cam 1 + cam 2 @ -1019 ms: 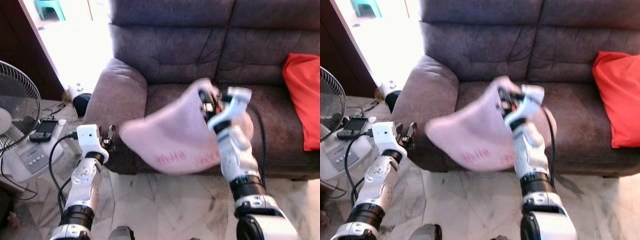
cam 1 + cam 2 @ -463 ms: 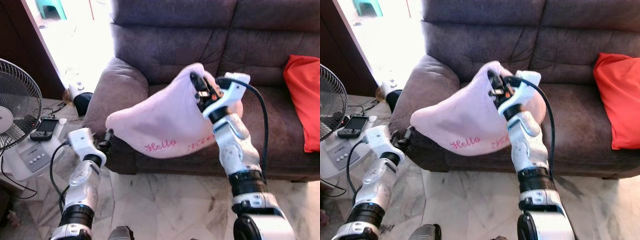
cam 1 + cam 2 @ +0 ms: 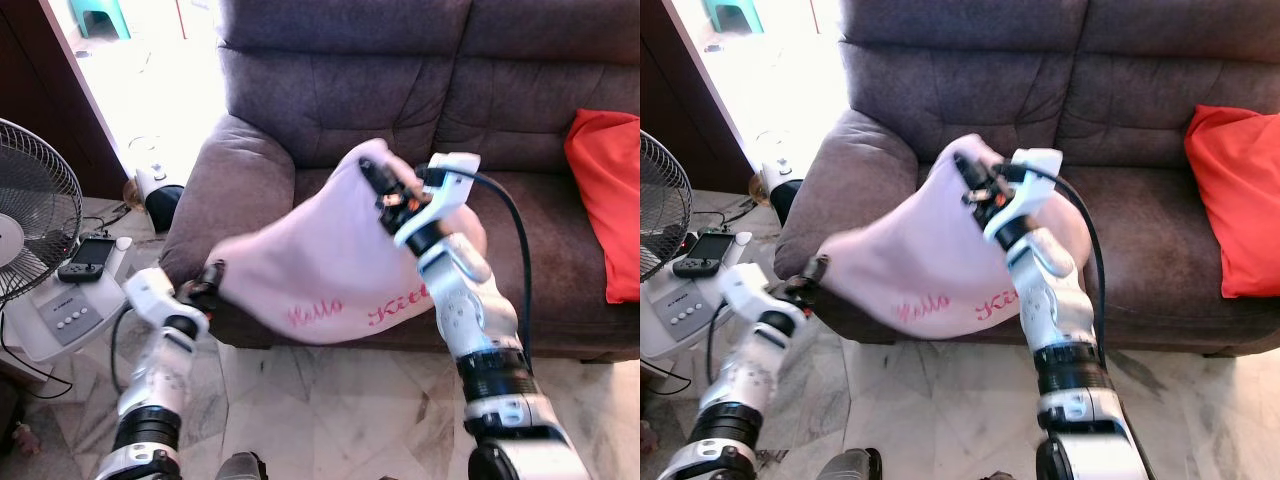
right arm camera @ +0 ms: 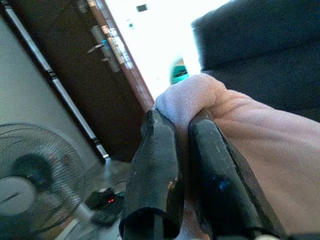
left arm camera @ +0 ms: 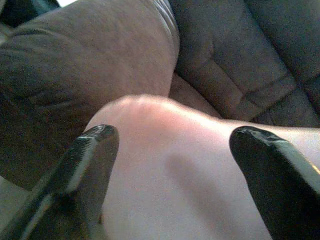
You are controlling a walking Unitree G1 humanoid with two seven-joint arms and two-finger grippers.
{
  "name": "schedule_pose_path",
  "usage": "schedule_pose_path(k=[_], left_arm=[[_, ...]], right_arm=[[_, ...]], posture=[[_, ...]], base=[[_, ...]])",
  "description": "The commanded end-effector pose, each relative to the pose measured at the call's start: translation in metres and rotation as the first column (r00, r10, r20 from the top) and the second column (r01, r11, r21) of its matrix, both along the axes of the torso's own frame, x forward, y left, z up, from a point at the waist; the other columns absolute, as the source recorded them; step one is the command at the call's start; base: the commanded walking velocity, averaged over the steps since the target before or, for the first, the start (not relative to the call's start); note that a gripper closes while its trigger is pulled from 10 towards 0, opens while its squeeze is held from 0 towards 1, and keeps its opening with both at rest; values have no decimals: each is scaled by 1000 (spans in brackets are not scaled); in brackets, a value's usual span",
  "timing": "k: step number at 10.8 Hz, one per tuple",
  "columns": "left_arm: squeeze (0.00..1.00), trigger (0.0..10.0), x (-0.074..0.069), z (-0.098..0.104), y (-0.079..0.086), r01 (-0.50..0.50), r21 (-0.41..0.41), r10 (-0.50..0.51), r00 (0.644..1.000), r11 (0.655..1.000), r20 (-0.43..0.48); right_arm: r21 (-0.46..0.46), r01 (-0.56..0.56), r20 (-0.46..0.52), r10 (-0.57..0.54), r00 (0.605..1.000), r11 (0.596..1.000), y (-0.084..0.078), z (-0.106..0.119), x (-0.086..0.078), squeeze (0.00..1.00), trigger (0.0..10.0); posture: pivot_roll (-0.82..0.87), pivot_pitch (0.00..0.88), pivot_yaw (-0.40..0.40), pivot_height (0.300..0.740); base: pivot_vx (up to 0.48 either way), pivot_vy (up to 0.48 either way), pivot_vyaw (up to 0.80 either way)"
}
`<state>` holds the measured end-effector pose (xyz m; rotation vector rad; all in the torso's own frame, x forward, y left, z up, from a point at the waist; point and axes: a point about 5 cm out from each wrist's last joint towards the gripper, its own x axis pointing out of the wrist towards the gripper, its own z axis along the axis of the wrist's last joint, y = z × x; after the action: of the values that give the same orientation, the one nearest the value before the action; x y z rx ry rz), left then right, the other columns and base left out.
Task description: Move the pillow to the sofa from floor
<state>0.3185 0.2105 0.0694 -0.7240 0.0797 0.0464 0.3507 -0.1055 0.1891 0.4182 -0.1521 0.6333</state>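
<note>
Up in the air, the pink pillow (image 3: 330, 265) with red "Hello Kitty" lettering hangs before the front edge of the brown sofa (image 3: 330, 95), near its left armrest. Its top corner is pinched by the right hand (image 3: 378, 187), fingers clenched on the fabric. At the lower left corner sits the left hand (image 5: 170, 145), fingers spread wide either side of it. A red cushion (image 3: 607, 195) rests on the seat, and a standing fan (image 3: 35, 215) stands on the marble floor (image 3: 330, 410).
</note>
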Motion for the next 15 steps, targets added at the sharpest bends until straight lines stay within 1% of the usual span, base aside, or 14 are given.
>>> schedule_pose_path(k=[1, 2, 3, 4, 5, 6, 7, 8, 9, 10, 11, 12, 14, 15], left_arm=[[1000, 10000, 0, -3, 4, -30, -21, 29, 999, 999, -34], [1000, 10000, 1, -4, 8, -63, -37, 61, 997, 997, -51], [0, 10000, 1, -7, 10, -84, -90, 77, 994, 992, -77], [0, 10000, 0, -8, 15, -112, -133, 100, 990, 985, -95], [0, 10000, -1, -10, 17, -129, -151, 112, 987, 980, -115], [0, 10000, -4, -20, 17, -127, -157, 95, 976, 979, -196], [0, 10000, -7, -29, 10, -67, -153, 26, 966, 986, -256], [0, 10000, -8, -31, 6, -33, -131, -4, 962, 991, -273], [0, 10000, -8, -31, 4, -16, -86, -9, 960, 996, -279], [0, 10000, -5, -32, 2, -20, -110, -13, 957, 994, -291], [0, 10000, -4, -34, 0, -9, -114, -29, 947, 993, -320], [0, 10000, -4, -35, -1, -6, -120, -34, 944, 993, -329], [0, 10000, -4, -36, 0, -39, -155, -18, 938, 987, -346], [0, 10000, -7, -42, 1, -55, -165, -14, 922, 985, -388]], right_arm=[[33, -78, 165, 71, 984, 996, 5, 36, -8, 0, 10000], [23, -107, 172, 101, 980, 994, 6, 35, -10, 0, 10000], [11, -118, 169, 115, 979, 993, 6, 33, -12, 0, 10000], [9, -120, 166, 117, 979, 993, 5, 33, -12, 0, 10000], [10, -123, 165, 119, 979, 992, 5, 33, -13, 0, 10000], [10, -129, 164, 125, 978, 992, 5, 33, -14, 0, 10000], [11, -132, 166, 128, 978, 991, 6, 33, -14, 0, 10000], [12, -132, 167, 128, 978, 991, 6, 34, -14, 0, 10000], [15, -132, 171, 127, 977, 991, 5, 35, -14, 0, 10000], [18, -135, 176, 130, 976, 991, 5, 37, -15, 0, 10000], [18, -134, 180, 129, 975, 991, 4, 38, -16, 0, 10000], [18, -133, 183, 128, 975, 991, 3, 39, -16, 0, 10000], [23, -137, 190, 130, 973, 990, 3, 41, -17, 0, 10000], [25, -138, 190, 131, 973, 990, 2, 42, -17, 0, 10000]], posture=[[67, 70, -60, 740], [67, 70, -60, 740], [65, 69, -61, 740], [65, 69, -61, 740], [67, 70, -62, 740], [69, 71, -61, 740], [70, 69, -59, 740], [69, 69, -58, 740], [69, 67, -56, 740], [65, 65, -55, 740], [62, 64, -54, 740], [61, 65, -53, 740], [60, 66, -52, 740], [60, 67, -52, 740]], base=[[0, 0, 0], [0, 0, 0], [0, 0, 0], [0, 0, 0], [0, 0, 0], [0, 0, 0], [0, 0, 0], [0, 0, 0], [0, 0, 0], [0, 0, 0], [0, 0, 0], [0, 0, 0], [0, 0, 0], [0, 0, 0]])
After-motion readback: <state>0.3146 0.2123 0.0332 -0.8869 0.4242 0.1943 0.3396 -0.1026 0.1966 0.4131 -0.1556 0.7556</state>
